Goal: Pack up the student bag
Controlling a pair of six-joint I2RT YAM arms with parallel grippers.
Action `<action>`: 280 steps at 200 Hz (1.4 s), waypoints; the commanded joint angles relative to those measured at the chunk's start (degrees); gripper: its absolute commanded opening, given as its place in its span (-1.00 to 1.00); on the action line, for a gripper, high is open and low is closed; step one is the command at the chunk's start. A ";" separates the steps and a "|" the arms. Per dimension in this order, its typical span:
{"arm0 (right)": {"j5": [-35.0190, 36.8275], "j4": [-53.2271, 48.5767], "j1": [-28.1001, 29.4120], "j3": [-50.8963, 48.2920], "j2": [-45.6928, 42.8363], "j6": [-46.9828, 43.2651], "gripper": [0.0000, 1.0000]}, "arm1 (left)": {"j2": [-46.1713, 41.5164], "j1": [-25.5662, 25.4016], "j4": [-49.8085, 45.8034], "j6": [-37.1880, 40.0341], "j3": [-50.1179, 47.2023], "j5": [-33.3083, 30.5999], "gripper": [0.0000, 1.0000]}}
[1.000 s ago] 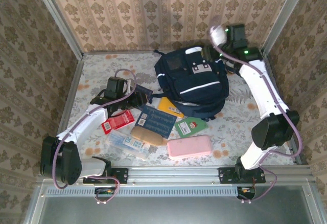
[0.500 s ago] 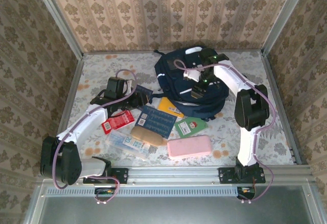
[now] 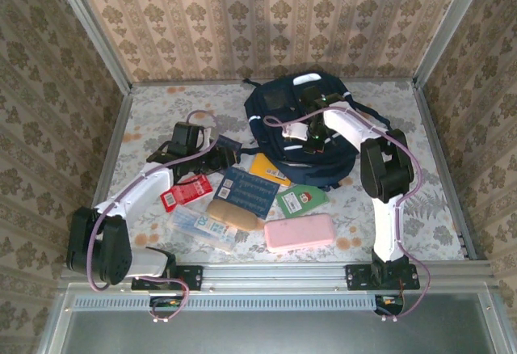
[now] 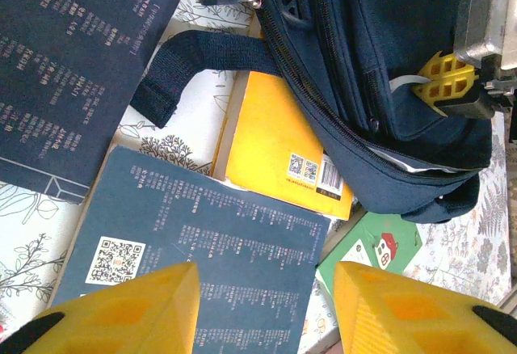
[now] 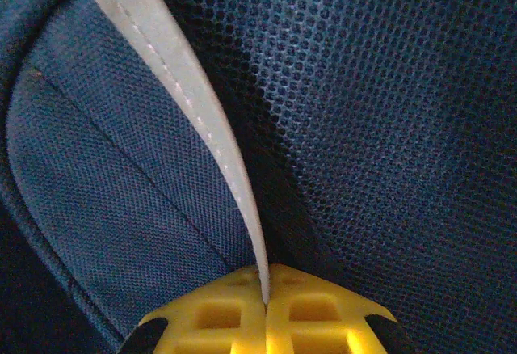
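We are looking at a right arm that a second ago was raised in the upper right of the top view, well clear of everything. Now it is folding down onto the student bag (image 3: pixel 323 160), which is lying in the upper centre of the table with its front facing up. The right gripper (image 3: pixel 313 134) is resting on that front panel. In its own wrist view its fingers are pressed together (image 5: pixel 265 289) and are pinching the bag's white stripe (image 5: pixel 186 103) and the fabric fold behind it.

The left gripper (image 4: pixel 258 313) is hardly shifting. It is hanging just left of the bag over the blue book (image 4: pixel 210 249), with its fingers apart and nothing between them. The yellow book (image 4: pixel 283 140) is lying partly tucked under the bag's lower edge. The green card (image 3: pixel 300 200), the red packet (image 3: pixel 186 191) and the pink pencil case (image 3: pixel 299 231) are lying in the lower centre, all outside the bag.

We are reading this as the packing only just getting under way. The right arm is taking hold of the fabric, probably to lift or steady the panel so an opening can be reached. Whether the pinch is firm enough to raise the bag we cannot tell.
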 commanded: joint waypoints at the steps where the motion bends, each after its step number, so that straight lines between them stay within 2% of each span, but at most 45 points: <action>1: 1.43 2.33 0.30 -0.68 -1.09 -0.15 -1.00 | -0.81 -0.06 0.34 0.40 0.22 0.84 -0.06; 62: -11.04 13.34 -4.72 -2.96 -16.72 13.70 -1.00 | -3.02 0.18 0.67 0.41 0.32 0.35 -0.06; 88: -13.90 17.66 -5.68 -4.99 -20.13 20.97 -1.00 | -4.13 0.23 0.78 -0.05 0.15 -0.07 -0.06; 107: -13.76 21.11 -5.20 -4.49 -20.95 30.83 -1.00 | -5.20 0.19 0.04 0.15 0.31 -0.84 -0.06; 126: -6.78 19.81 -4.83 2.05 -19.19 43.93 -1.00 | -6.78 0.18 -1.46 0.84 1.03 -2.45 -0.06; 149: -3.37 14.07 -6.22 11.72 -16.52 50.99 -1.00 | -8.47 0.18 -3.85 1.93 2.72 -4.68 -0.06; 179: 4.65 10.10 -9.40 21.32 -15.85 58.02 -1.00 | -9.97 0.27 -5.33 2.66 3.61 -6.23 -0.04; 190: 7.00 8.17 -10.35 23.98 -16.11 57.90 -1.00 | -10.26 0.27 -5.41 2.74 3.46 -6.48 -0.04; 205: 14.10 7.47 -10.35 25.63 -17.02 55.49 -1.00 | -10.53 0.24 -5.43 2.84 3.24 -7.02 -0.04; 227: 17.37 6.60 -10.32 26.81 -18.64 52.80 -1.00 | -10.41 0.44 -5.29 3.04 3.22 -7.75 -0.02; 244: 16.09 5.17 -10.12 27.91 -19.57 52.80 -1.00 | -9.96 0.54 -5.26 2.85 3.64 -7.71 -0.02; 253: 13.09 3.99 -9.41 28.52 -19.79 51.85 -1.00 | -9.72 0.54 -5.12 2.70 3.91 -7.67 -0.01; 280: 16.20 0.78 -5.05 29.40 -19.13 51.07 -1.00 | -8.99 0.54 -5.32 2.42 4.93 -7.41 -0.01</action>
